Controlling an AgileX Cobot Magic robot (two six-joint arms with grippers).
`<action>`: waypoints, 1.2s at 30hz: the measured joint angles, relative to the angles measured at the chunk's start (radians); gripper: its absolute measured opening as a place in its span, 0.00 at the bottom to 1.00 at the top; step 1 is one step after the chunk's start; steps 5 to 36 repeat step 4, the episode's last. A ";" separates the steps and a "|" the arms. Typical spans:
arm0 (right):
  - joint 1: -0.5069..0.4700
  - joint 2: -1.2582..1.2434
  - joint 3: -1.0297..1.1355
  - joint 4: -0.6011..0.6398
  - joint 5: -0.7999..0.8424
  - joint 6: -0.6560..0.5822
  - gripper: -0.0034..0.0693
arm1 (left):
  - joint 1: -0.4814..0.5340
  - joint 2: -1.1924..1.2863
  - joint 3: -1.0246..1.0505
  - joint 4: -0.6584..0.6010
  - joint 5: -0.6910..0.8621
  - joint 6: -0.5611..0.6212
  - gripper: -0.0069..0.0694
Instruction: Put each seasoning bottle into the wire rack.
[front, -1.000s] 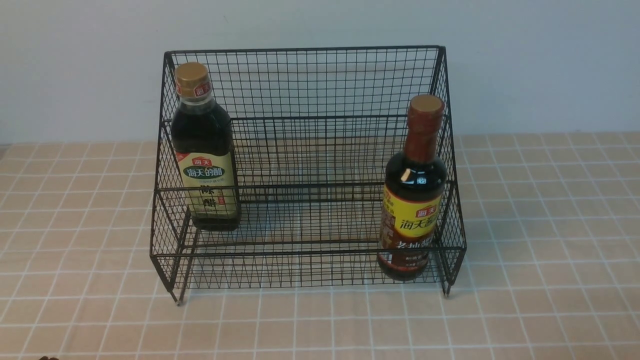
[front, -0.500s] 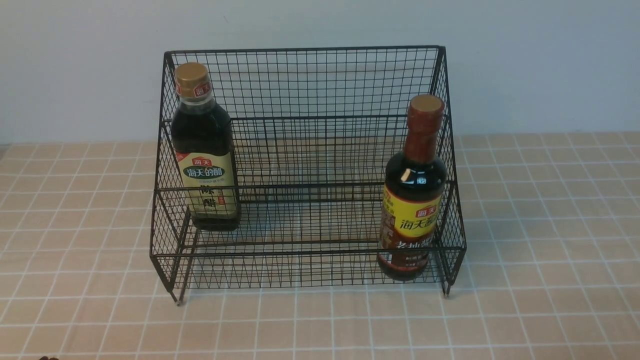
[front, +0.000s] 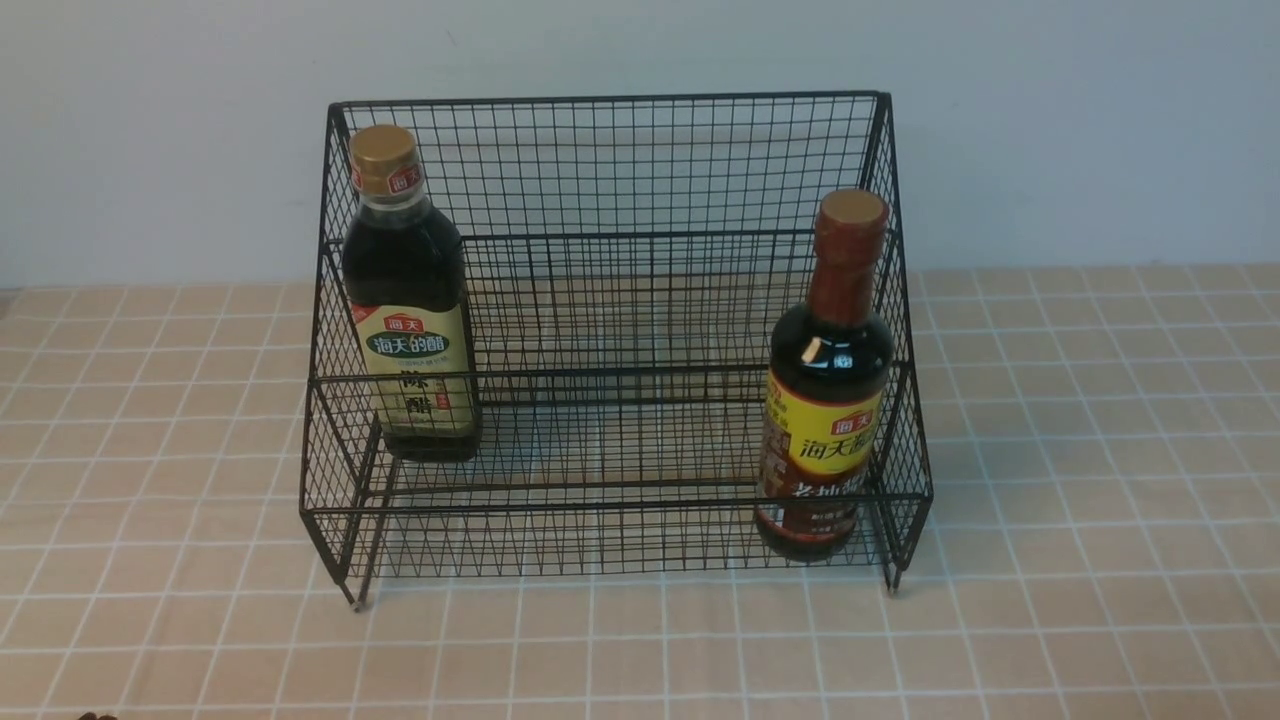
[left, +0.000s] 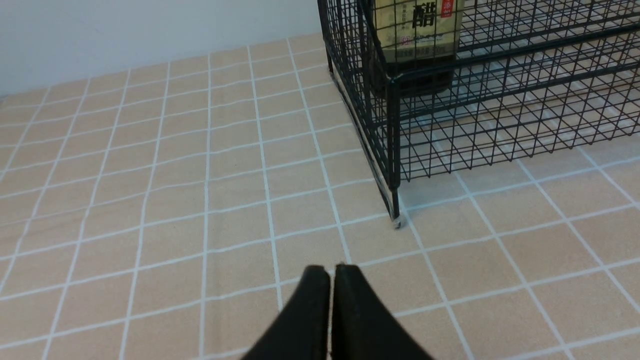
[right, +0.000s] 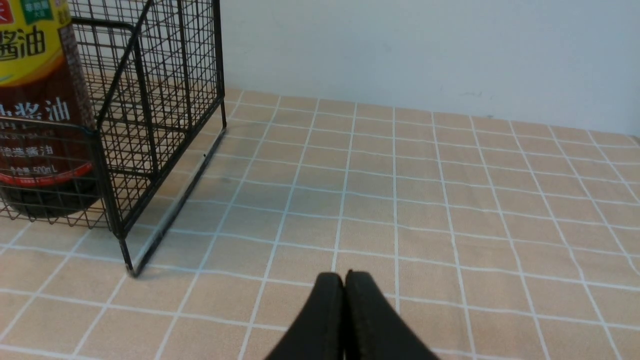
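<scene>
Both grippers, left gripper (left: 332, 272) and right gripper (right: 344, 280), hover closed and empty, low above the tiled table (front: 1100, 600).

I see a tabletop (front: 1080, 500) covered in beige square tiles with thin white grout lines, running across my whole front view and under both wrist views. Behind it stands a plain pale grey-white wall (front: 1080, 120), meeting the tiles along a straight edge.

A plain pale wall (front: 1080, 120) fills the upper frame. Below it spreads a beige tiled surface (front: 1100, 450) with white grid lines, evenly lit.
</scene>
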 joint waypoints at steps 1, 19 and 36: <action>0.000 0.000 0.000 0.000 0.000 0.000 0.03 | 0.000 0.000 0.000 0.000 0.000 0.000 0.08; 0.000 0.000 0.000 0.000 0.000 0.000 0.03 | 0.000 0.000 0.000 0.000 0.000 0.000 0.08; 0.000 0.000 0.000 0.000 0.000 0.000 0.03 | 0.000 0.000 0.000 0.000 0.000 0.000 0.08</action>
